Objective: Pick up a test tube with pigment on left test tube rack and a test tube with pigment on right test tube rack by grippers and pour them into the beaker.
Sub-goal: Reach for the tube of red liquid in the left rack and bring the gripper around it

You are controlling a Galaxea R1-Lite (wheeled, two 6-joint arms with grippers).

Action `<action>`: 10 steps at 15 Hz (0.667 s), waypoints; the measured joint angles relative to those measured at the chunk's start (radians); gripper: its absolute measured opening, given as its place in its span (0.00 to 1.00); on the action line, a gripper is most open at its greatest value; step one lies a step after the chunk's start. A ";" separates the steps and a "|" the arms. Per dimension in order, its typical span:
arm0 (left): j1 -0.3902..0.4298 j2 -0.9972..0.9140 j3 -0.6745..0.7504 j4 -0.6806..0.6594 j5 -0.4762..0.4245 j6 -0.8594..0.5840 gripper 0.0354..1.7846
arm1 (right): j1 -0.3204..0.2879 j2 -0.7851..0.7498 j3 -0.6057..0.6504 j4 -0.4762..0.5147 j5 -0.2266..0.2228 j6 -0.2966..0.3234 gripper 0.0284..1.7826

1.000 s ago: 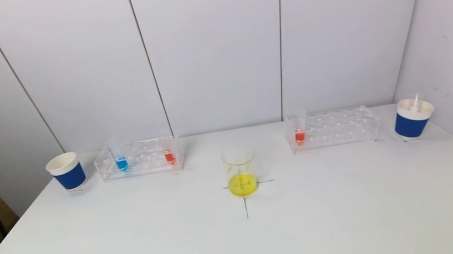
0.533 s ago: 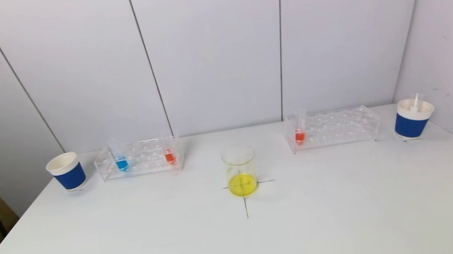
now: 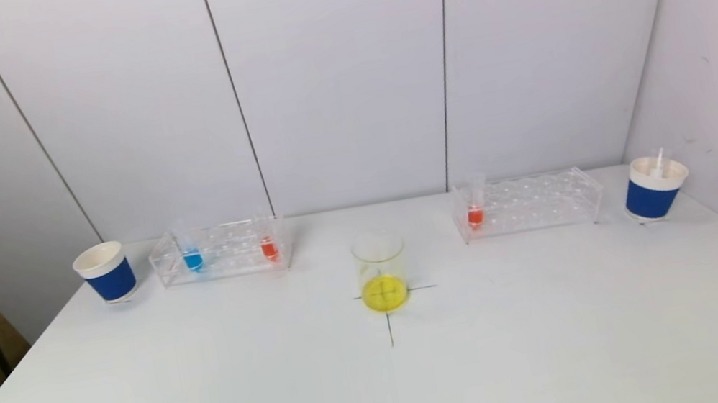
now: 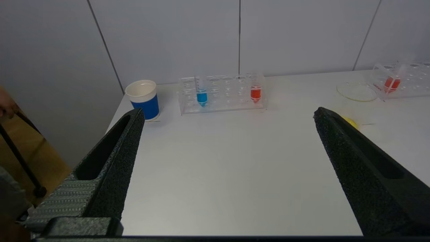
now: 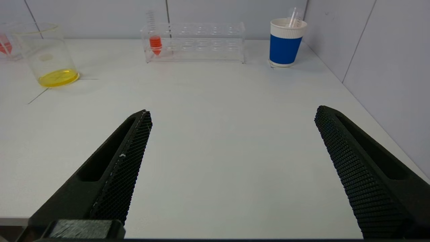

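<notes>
Behind the beaker | both racks' tubes upright (untouched) | left gripper, right gripper short of them, fingers spread wide

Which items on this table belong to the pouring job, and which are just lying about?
Job:
clear left rack
blue-pigment tube
left red-pigment tube
clear right rack
right red-pigment tube
glass beaker holding yellow liquid

Lying about:
left blue paper cup
right blue paper cup

No readable text, label, brand or number is shown; only a black cross mark is drawn on the table, under the beaker, centre of the frame
</notes>
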 joint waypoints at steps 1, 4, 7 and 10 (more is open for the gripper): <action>0.000 0.088 -0.012 -0.063 -0.001 0.000 0.99 | 0.000 0.000 0.000 0.000 0.000 0.000 0.99; -0.009 0.325 -0.038 -0.291 0.003 -0.002 0.99 | 0.000 0.000 0.000 0.000 0.000 0.000 0.99; -0.049 0.509 -0.053 -0.463 0.026 -0.004 0.99 | 0.000 0.000 0.000 0.000 0.000 0.000 0.99; -0.114 0.689 -0.057 -0.596 0.103 -0.009 0.99 | 0.000 0.000 0.000 0.000 0.000 0.000 0.99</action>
